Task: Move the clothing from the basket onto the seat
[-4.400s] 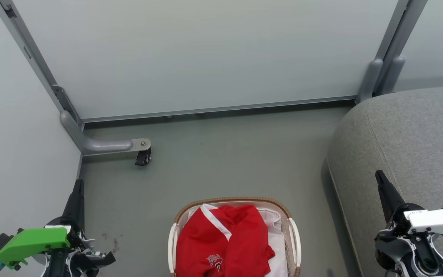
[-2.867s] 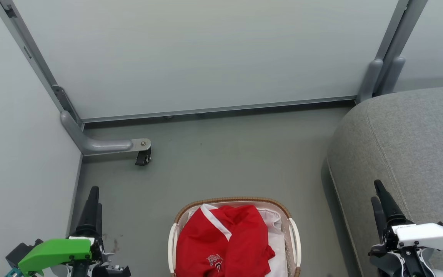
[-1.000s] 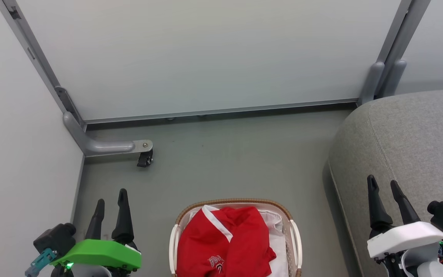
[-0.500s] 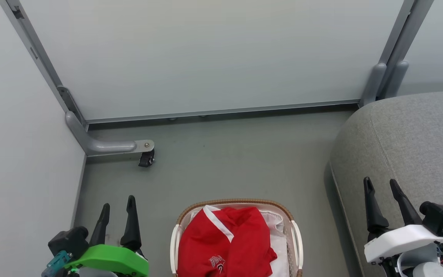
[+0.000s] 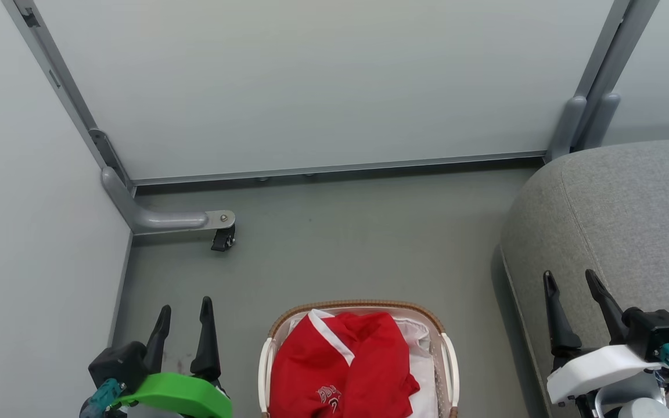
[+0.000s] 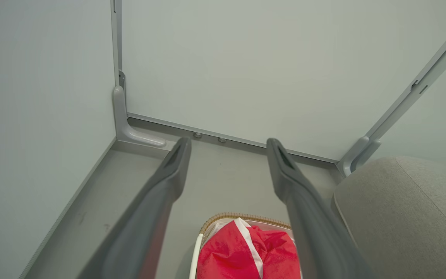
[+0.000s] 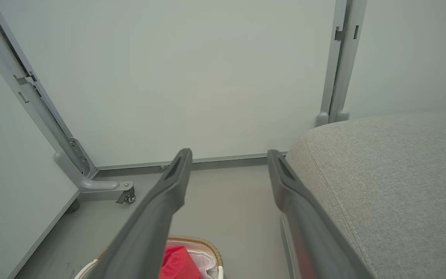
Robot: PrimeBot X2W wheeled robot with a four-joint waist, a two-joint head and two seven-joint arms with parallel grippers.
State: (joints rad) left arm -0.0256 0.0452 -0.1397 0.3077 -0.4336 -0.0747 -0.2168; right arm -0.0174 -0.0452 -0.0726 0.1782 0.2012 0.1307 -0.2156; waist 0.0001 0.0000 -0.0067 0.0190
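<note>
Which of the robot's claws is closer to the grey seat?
Right. The right gripper hangs by the seat's edge; the left gripper hangs over the floor, on the other side of the basket.

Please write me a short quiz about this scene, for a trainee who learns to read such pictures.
1. True or false: the red clothing lies in the basket.
2. By the robot's own sides, the seat stands on which side of the basket? A: left. B: right.
3. In what state are the left gripper and the right gripper?
Key: 1 true; 2 B; 3 both open, holding nothing.
</note>
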